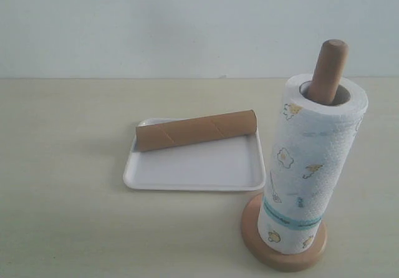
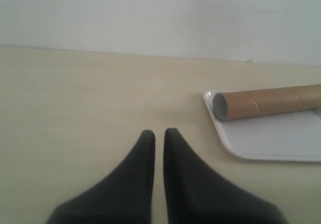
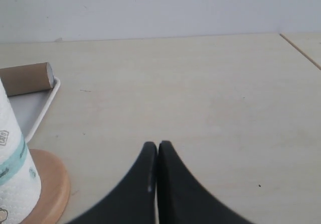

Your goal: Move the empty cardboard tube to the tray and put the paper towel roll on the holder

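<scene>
The brown cardboard tube (image 1: 196, 130) lies across the far part of the white tray (image 1: 187, 172). The paper towel roll (image 1: 305, 166) stands upright over the pole (image 1: 328, 70) of the wooden holder (image 1: 255, 240), whose round base shows below it. Neither gripper appears in the exterior view. In the left wrist view my left gripper (image 2: 159, 132) hangs over bare table, its fingers nearly together and empty, with the tube (image 2: 266, 102) and tray (image 2: 271, 138) off to one side. My right gripper (image 3: 157, 144) is shut and empty over the table, beside the holder base (image 3: 52, 184) and roll (image 3: 12, 148).
The pale wooden table (image 1: 68, 166) carries the tray and holder and ends at a white wall (image 1: 187, 22). A table seam or edge (image 3: 301, 50) runs at one corner of the right wrist view.
</scene>
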### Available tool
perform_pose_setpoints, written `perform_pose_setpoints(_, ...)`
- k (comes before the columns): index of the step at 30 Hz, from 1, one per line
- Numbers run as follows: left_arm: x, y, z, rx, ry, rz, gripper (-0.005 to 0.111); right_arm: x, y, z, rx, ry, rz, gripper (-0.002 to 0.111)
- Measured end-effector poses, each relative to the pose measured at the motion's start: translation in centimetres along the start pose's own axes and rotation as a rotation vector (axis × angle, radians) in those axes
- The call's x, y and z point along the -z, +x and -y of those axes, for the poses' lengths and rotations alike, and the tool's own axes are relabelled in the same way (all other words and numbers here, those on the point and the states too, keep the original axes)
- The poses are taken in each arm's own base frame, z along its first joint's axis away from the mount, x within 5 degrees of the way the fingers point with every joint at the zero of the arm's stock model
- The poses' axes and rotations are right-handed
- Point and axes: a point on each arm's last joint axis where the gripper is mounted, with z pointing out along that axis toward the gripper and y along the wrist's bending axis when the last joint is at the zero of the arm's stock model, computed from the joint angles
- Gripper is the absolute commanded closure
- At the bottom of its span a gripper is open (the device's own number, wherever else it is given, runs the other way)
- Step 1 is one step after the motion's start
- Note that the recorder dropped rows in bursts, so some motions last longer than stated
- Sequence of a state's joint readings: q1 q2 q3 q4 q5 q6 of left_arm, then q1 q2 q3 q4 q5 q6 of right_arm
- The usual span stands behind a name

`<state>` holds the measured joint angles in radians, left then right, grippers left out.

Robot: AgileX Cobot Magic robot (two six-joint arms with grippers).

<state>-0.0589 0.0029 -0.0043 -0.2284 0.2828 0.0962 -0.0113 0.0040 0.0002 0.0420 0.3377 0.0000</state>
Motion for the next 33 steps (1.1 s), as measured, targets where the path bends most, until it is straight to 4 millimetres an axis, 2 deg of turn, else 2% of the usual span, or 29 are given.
perform_pose_setpoints(5, -0.01, 0.15, -0.02, -0.002, -0.002, -0.013, 0.101, 0.00, 0.00, 0.00, 0.000, 0.000, 0.000, 0.108)
perform_pose_setpoints(9, -0.01, 0.15, -0.03, 0.065, -0.004, -0.013, 0.101, 0.00, 0.00, 0.00, 0.000, 0.000, 0.000, 0.108)
perform_pose_setpoints(15, -0.01, 0.16, -0.24, 0.004, -0.026, -0.015, 0.101, 0.00, 0.00, 0.00, 0.000, 0.000, 0.000, 0.108)
perform_pose_setpoints(33, -0.01, 0.16, -0.25, -0.001, -0.028, -0.015, 0.101, 0.00, 0.00, 0.00, 0.000, 0.000, 0.000, 0.108)
